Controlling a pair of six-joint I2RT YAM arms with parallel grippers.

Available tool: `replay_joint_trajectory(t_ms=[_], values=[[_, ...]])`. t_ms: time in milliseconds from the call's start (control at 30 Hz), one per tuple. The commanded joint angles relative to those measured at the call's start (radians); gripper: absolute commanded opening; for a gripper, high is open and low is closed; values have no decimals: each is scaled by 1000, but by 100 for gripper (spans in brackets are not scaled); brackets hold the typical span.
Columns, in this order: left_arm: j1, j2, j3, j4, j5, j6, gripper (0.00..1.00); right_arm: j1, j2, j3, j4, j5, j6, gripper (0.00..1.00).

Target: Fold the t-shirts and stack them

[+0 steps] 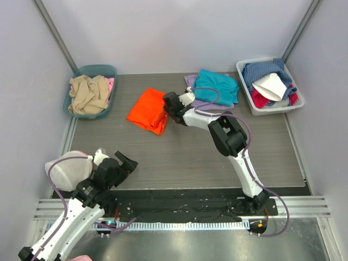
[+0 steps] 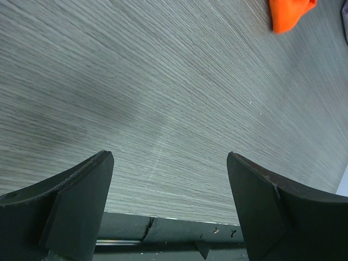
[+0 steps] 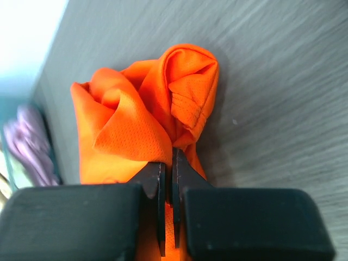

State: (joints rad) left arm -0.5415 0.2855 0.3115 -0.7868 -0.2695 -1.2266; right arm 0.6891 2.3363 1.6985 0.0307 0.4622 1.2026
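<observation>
Item: 1 orange t-shirt (image 1: 147,111), mid-fold; right end effector (image 3: 167,163) pinched on its edge, left end effector (image 2: 170,163) wide, empty. Next, likely: release edge.

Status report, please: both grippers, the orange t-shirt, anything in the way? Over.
Right gripper shut on orange t-shirt, cloth bunched. Left gripper open, empty. Teal t-shirt lies on lavender t-shirt. Nothing in the way.

The left arm (image 1: 70,217) is folded low by its base at the near left, its end effector (image 1: 126,162) hovering with fingers spread wide, while the right arm (image 1: 242,163) reaches forward and leftward, elbow bent, its end effector (image 1: 169,104) pinched tight on the orange t-shirt (image 1: 145,111).
</observation>
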Motion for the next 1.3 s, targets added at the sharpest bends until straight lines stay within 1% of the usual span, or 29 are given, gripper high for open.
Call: replay_joint_trajectory(t_ms=[0, 33, 67, 100, 133, 200, 233, 333, 367, 467, 500, 533, 600, 633, 667, 700, 733, 767, 800, 833, 867, 900, 933, 967, 1000, 1033, 1100, 1200, 1267], values=[[-2, -2, 41, -11, -19, 3, 91, -2, -6, 93, -101, 127, 130, 1], [-2, 1, 40, -8, -19, 3, 90, 1, -20, 84, -104, 113, 114, 21], [-2, 1, 43, -5, -19, 4, 91, 6, -38, 67, -101, 90, 106, 33], [-3, 3, 43, 1, -17, 4, 90, 10, -58, 12, -97, 90, 103, 46], [-2, 4, 43, 6, -16, 4, 90, 27, -119, -22, -78, 90, 88, 69], [-2, 7, 44, 18, -10, 3, 90, 38, -182, -113, -81, 93, 72, 83], [-3, 12, 46, 21, -10, 3, 90, 47, -245, -149, -83, 92, 66, 93], [-2, 20, 55, 31, -4, 3, 90, 78, -356, -282, -51, 72, 9, 97], [-2, 20, 55, 32, -4, 3, 90, 84, -430, -305, -49, 67, -18, 97], [-3, 26, 64, 37, -8, 3, 90, 87, -537, -370, -37, -2, -164, 97], [-2, 27, 64, 41, -11, 4, 90, 73, -551, -364, -35, -26, -284, 98], [-2, 32, 70, 43, -11, 6, 90, 61, -558, -356, -35, -105, -340, 99], [-2, 44, 72, 52, -10, 13, 90, 27, -549, -305, -57, -198, -472, 99], [-3, 49, 77, 55, -7, 16, 90, -14, -542, -284, -78, -239, -583, 100], [-2, 53, 78, 61, -5, 22, 90, -37, -529, -269, -92, -358, -647, 100], [-2, 60, 80, 69, -4, 25, 90, -68, -493, -220, -107, -425, -696, 100], [-3, 70, 81, 72, 3, 27, 90, -123, -462, -188, -129, -495, -813, 100], [-2, 75, 84, 75, 4, 30, 90, -155, -430, -147, -193, -614, -871, 100], [-2, 81, 86, 83, 4, 36, 90, -180, -346, -52, -228, -663, -938, 100], [-2, 90, 84, 86, 6, 36, 90, -204, -300, 1, -305, -709, -1047, 100], [-2, 93, 84, 92, 10, 38, 90, -255, -251, 65, -352, -765, -1107, 100], [-3, 98, 81, 103, 10, 42, 90, -275, -191, 195, -398, -840, -1150, 100], [-2, 109, 83, 106, 13, 45, 90, -295, -84, 272, -496, -859, -1178, 100], [-2, 113, 83, 109, 18, 47, 91, -325, -22, 355, -543, -879, -1234, 100], [-3, 118, 83, 115, 18, 52, 91, -342, 27, 488, -572, -940, -1250, 100], [-2, 125, 77, 118, 19, 52, 90, -355, 108, 542, -601, -971, -1262, 100], [-2, 129, 74, 132, 26, 55, 90, -391, 167, 659, -611, -1080, -1281, 100], [-2, 132, 64, 142, 29, 55, 90, -425, 241, 740, -604, -1149, -1272, 100], [-2, 129, 54, 152, 27, 55, 91, -430, 247, 734, -591, -1200, -1275, 100]])
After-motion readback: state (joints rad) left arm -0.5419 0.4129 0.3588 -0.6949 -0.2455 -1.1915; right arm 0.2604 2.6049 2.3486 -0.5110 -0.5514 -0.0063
